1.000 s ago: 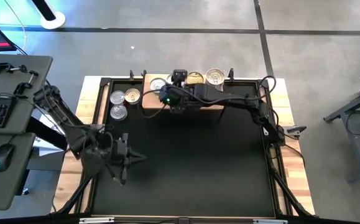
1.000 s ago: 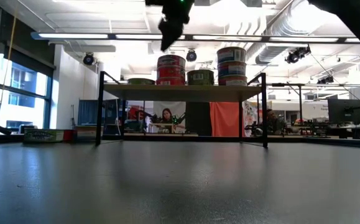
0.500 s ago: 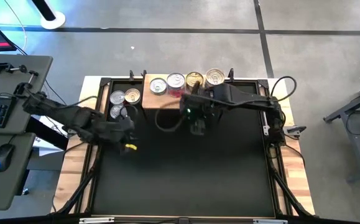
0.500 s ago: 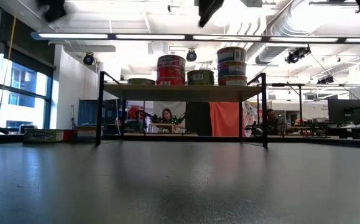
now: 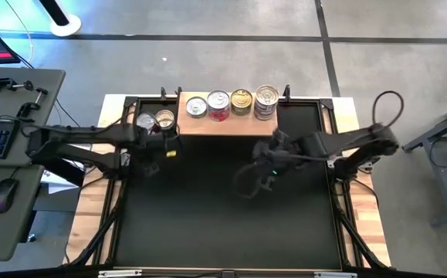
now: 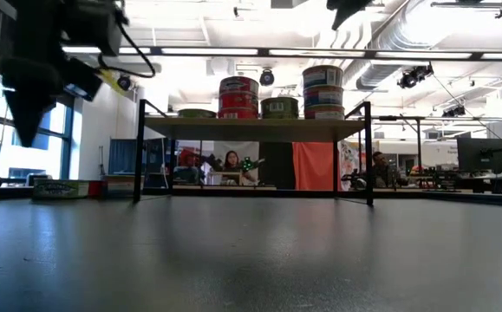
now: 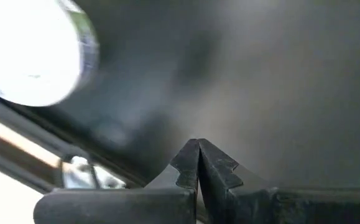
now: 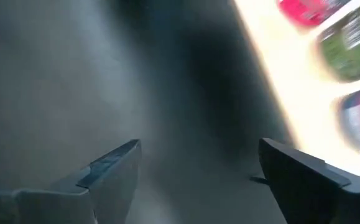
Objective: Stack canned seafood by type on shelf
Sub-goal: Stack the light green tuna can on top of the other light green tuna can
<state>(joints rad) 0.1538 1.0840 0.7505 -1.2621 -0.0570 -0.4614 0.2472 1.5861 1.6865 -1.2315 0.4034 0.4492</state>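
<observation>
Covering nearly the whole tabletop, the large black mat lies inside a light wooden table frame, and both arms hang above it. At its far edge stands the shelf, a pale wood board on thin black legs, seen side-on in the low view. Four stacks of canned seafood sit in a row on it: a silver-lidded tin at the left end, a red-labelled stack beside it, a gold-lidded tin, and a blue-purple stack at the right end. In the low view the red stack and the blue-purple stack rise tallest. Three loose tins rest on the mat just left of the shelf.

The left gripper is over the mat's far left corner, near those loose tins; its wrist view shows the two fingers pressed tip to tip with nothing between them, and a bright tin lid close by. The right gripper hovers over the mat in front of the shelf's right half, its fingers spread wide and empty.

Beyond the table the low view takes in a bright open workroom with ceiling strip lights, windows and seated people.
</observation>
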